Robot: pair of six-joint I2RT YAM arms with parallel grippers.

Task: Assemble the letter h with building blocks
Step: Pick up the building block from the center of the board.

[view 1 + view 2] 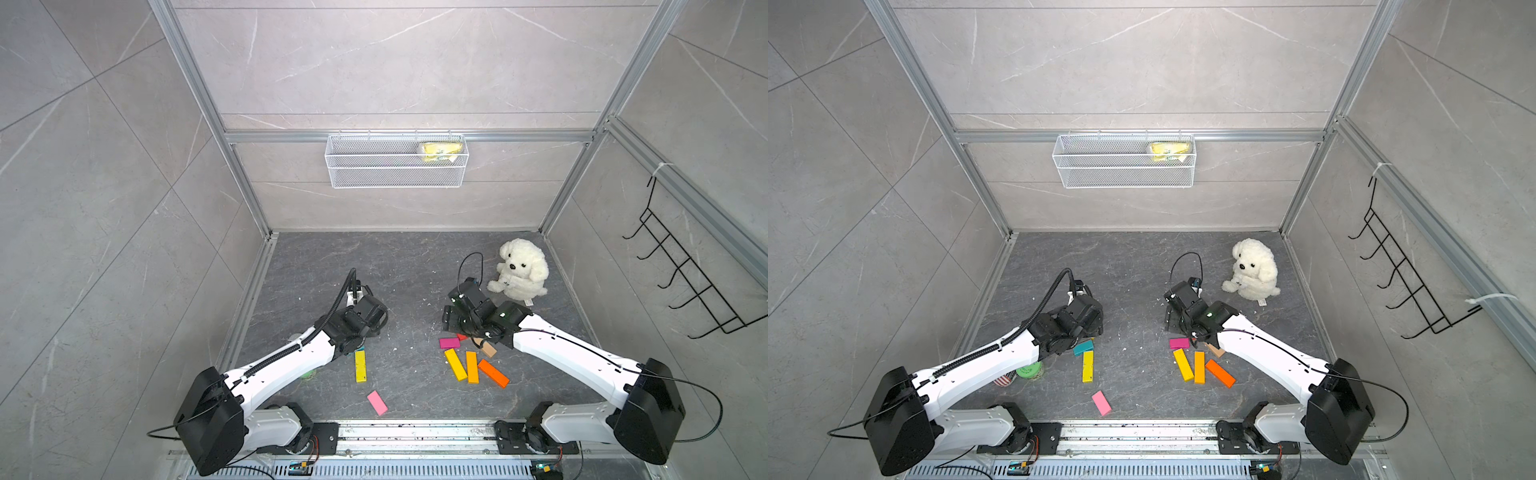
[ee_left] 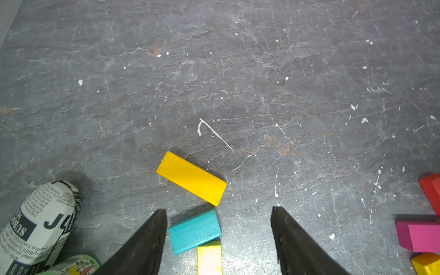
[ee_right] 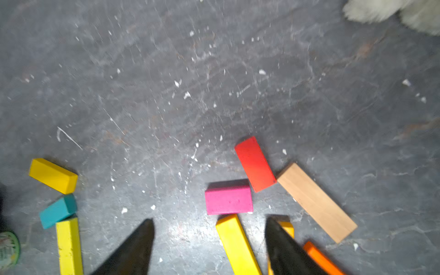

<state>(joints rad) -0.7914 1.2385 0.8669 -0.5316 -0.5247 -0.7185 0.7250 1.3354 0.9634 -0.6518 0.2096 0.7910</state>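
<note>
The building blocks lie flat on the dark floor in two groups. In the left wrist view a teal block (image 2: pixel 194 231) sits between the fingers of my open left gripper (image 2: pixel 218 209), close to one finger (image 2: pixel 152 238). An amber block (image 2: pixel 191 178) lies just beyond it and a yellow one (image 2: pixel 209 257) in front of it. My right gripper (image 3: pixel 209 219) is open over a yellow block (image 3: pixel 235 245), and an amber block (image 3: pixel 287 228) is partly hidden behind one finger. Magenta (image 3: pixel 228 200), red (image 3: pixel 254 164), tan (image 3: pixel 316 202) and orange (image 3: pixel 319 256) blocks lie around it. A pink block (image 1: pixel 377 402) lies alone near the front.
A white plush dog (image 1: pixel 519 270) sits at the back right. Under the left arm are a green-lidded can (image 1: pixel 1030 370) and a newsprint-patterned cylinder (image 2: pixel 40 223). A wire basket (image 1: pixel 395 162) hangs on the back wall and a black hook rack (image 1: pixel 685 270) on the right wall.
</note>
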